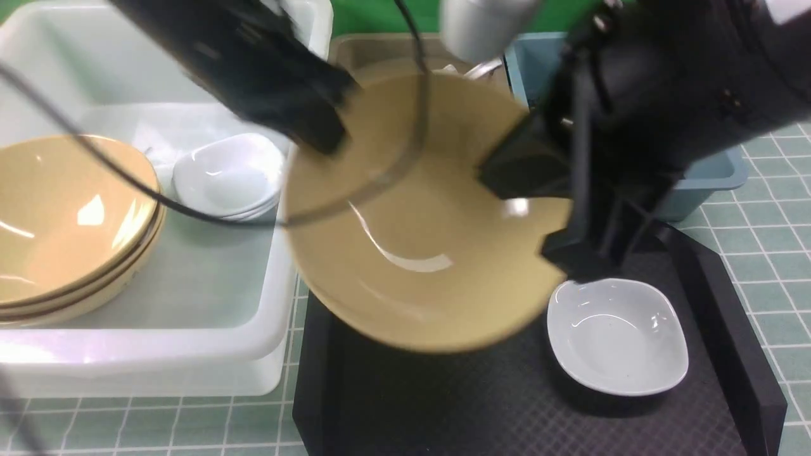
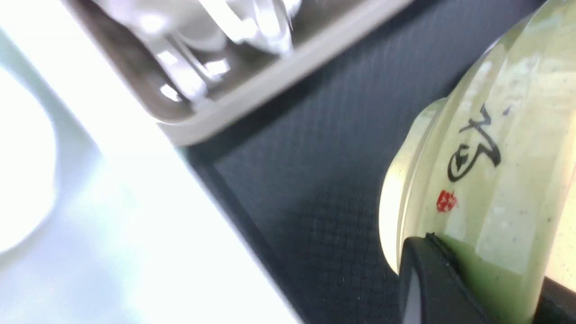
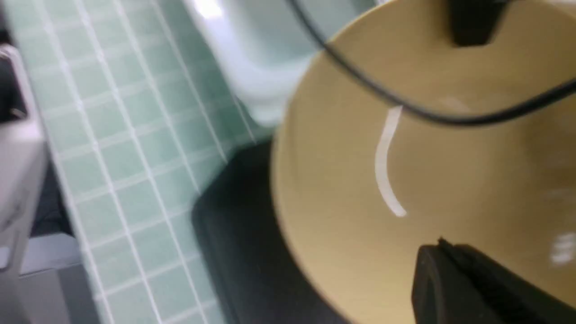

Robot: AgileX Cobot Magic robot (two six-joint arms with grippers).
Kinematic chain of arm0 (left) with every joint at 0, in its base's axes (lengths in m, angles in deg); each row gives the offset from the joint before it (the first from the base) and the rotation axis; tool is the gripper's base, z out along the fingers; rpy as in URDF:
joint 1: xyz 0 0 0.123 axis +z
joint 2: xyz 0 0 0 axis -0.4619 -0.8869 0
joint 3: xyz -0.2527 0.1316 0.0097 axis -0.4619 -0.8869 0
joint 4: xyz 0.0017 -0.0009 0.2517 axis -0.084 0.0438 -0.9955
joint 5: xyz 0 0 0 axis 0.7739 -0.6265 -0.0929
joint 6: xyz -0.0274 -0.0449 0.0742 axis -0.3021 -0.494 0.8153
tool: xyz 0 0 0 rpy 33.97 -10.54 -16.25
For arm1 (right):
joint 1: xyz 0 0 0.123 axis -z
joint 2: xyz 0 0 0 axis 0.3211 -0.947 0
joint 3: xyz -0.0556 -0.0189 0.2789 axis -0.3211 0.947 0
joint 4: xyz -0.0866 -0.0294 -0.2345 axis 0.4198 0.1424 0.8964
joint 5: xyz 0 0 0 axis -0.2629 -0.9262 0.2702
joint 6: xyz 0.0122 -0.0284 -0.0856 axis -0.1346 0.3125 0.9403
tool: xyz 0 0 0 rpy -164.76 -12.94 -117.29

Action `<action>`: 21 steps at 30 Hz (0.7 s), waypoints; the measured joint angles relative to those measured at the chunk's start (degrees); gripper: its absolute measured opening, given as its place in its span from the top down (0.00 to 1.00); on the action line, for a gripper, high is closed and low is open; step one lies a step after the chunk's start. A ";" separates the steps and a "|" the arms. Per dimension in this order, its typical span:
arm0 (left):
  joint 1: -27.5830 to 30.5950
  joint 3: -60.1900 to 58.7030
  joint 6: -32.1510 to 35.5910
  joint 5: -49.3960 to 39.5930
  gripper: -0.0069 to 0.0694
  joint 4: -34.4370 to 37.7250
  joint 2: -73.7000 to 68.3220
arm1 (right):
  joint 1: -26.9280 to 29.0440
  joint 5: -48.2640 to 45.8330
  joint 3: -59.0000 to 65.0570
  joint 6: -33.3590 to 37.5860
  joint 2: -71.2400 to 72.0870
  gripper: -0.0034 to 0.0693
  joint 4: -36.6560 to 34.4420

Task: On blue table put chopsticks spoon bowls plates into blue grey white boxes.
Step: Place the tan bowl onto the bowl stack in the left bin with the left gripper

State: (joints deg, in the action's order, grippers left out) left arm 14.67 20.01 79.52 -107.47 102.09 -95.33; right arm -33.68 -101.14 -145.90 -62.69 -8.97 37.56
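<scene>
Black curved cable (image 1: 412,136) nearest camera, crossing wide tan-yellow glossy bowl (image 1: 412,253). Bowl raised, tilted, above black textured tray (image 1: 443,399). Left fingers (image 2: 432,256) clamped on bowl rim; right fingers (image 1: 545,202) closed at bowl, grip on rim cannot be confirmed. Small white rounded-square plate (image 1: 618,335) on tray. Translucent white tub (image 1: 190,361): stacked tan bowls (image 1: 70,215), white dishes (image 1: 228,174). White spoons (image 2: 265,27) in grey-brown bin (image 2: 252,90).

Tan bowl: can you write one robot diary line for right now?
tan bowl | gripped by both arms | above black tray
</scene>
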 joint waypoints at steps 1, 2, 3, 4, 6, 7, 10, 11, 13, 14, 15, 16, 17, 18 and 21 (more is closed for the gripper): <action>2.46 -0.83 0.05 -0.15 0.90 0.52 2.51 | -0.99 -0.08 -1.17 0.04 -0.78 0.90 0.63; 5.29 -2.00 0.05 -0.23 0.90 0.86 5.07 | -1.65 -0.08 -2.07 0.13 -1.51 0.90 0.86; 5.89 -2.28 0.05 -0.23 0.90 0.92 5.07 | -1.80 -0.08 -2.28 0.12 -1.71 0.90 0.84; 11.21 -5.33 0.05 -0.29 0.90 0.99 9.50 | -2.85 -0.08 -3.96 0.58 -3.49 0.90 1.11; 17.18 -8.73 -0.01 -0.17 0.90 0.79 13.06 | -4.01 -0.08 -5.77 1.11 -5.82 0.90 1.32; 20.32 -10.55 -0.06 0.11 0.90 0.59 14.66 | -4.57 -0.12 -6.54 1.42 -6.93 0.90 1.38; 32.37 -17.25 -0.28 2.98 0.90 0.84 19.38 | -6.73 -0.14 -9.24 2.97 -11.23 0.90 1.51; 36.36 -18.78 -0.28 4.32 0.90 1.18 20.30 | -7.23 -0.14 -10.00 3.74 -12.30 0.90 1.51; 44.68 -22.49 -0.39 7.33 0.90 2.77 22.15 | -8.35 -0.26 -11.31 4.84 -14.87 0.90 1.51; 45.36 -22.49 -0.40 7.59 0.90 2.91 22.24 | -8.48 -0.26 -11.54 5.09 -15.24 0.90 1.51; 49.81 -24.44 -0.53 9.83 0.90 4.25 22.71 | -8.83 -0.26 -12.30 5.45 -16.40 0.90 1.51; 51.67 -25.13 -0.59 11.33 0.90 4.73 22.79 | -8.94 -0.26 -12.50 5.80 -16.78 0.90 1.44; 52.75 -25.92 -0.59 13.04 0.90 5.23 22.73 | -8.94 -0.26 -12.57 6.47 -17.02 0.90 1.43; 52.90 -26.19 -0.59 13.41 0.90 5.31 22.72 | -8.94 -0.26 -12.57 6.47 -16.99 0.90 1.43; 53.60 -26.97 -0.59 16.64 0.90 6.91 20.71 | -8.94 -0.28 -12.89 7.11 -17.10 0.90 1.57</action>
State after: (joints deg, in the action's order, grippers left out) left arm 68.27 -6.96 78.93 -90.83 109.00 -74.63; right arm -42.62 -101.42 -158.79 -55.58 -26.07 39.13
